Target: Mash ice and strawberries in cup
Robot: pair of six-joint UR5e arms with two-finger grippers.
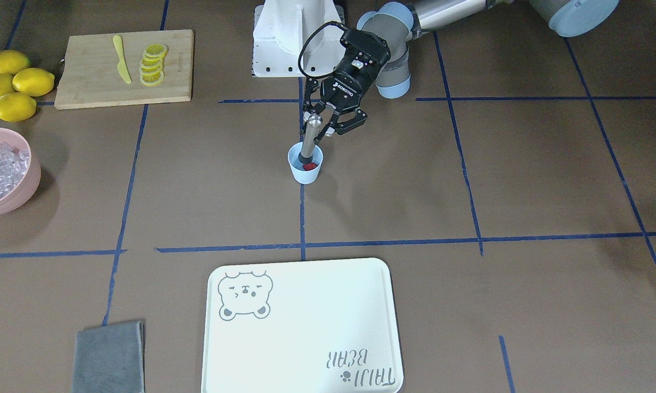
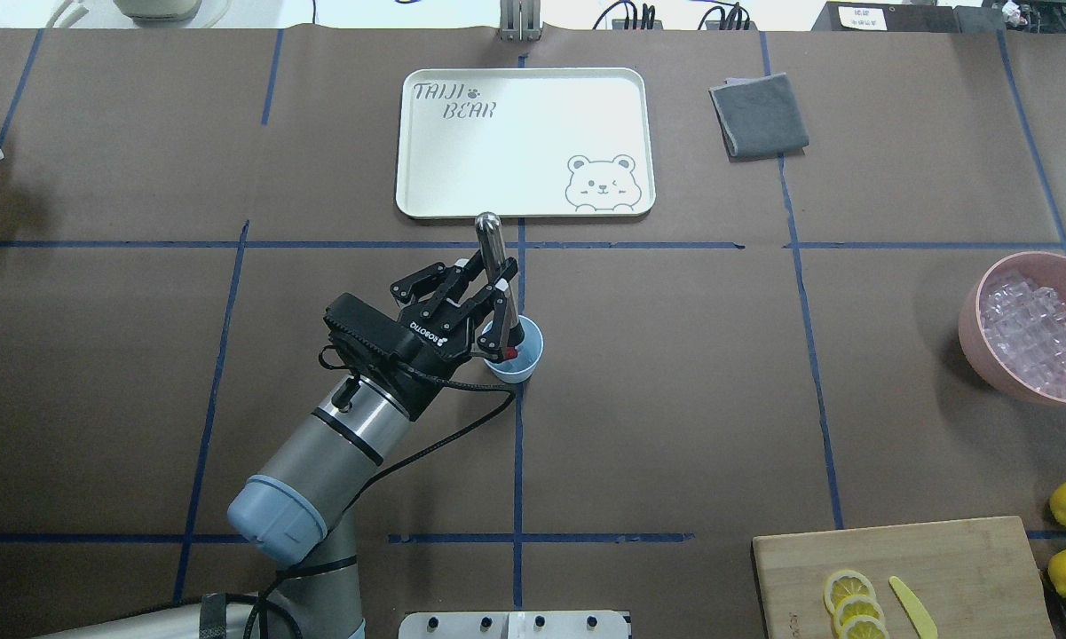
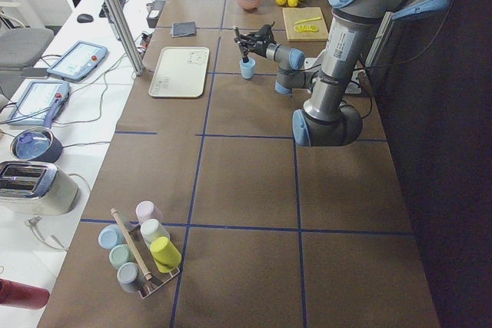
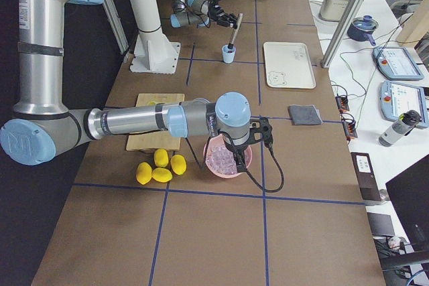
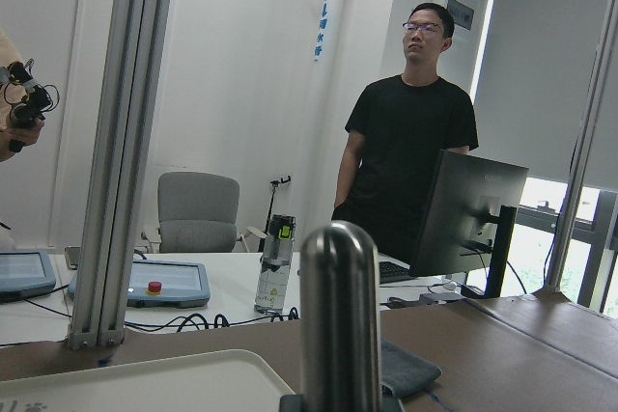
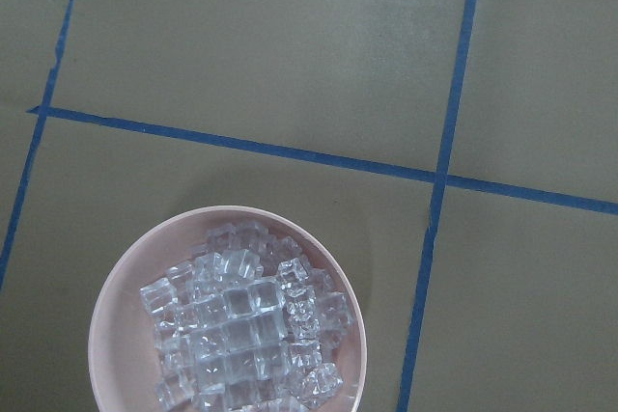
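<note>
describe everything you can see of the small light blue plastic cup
The small light blue plastic cup stands upright on the brown table, on a blue tape line. Handleless and opaque, it tapers toward its base. A red strawberry lies inside, and a silver metal rod, held by the left gripper, slants into it onto the berry. Nothing else can be made out inside.

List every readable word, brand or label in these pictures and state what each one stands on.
"TAIJI BEAR": printed on the white tray, which also carries a bear drawing.
"ROBOTIQ": on the body of the left gripper, seen upside down; it holds the metal muddler.
Small stamp on the cutting board: too small to read.
Blue lettering on the white column: too blurred to read.
</note>
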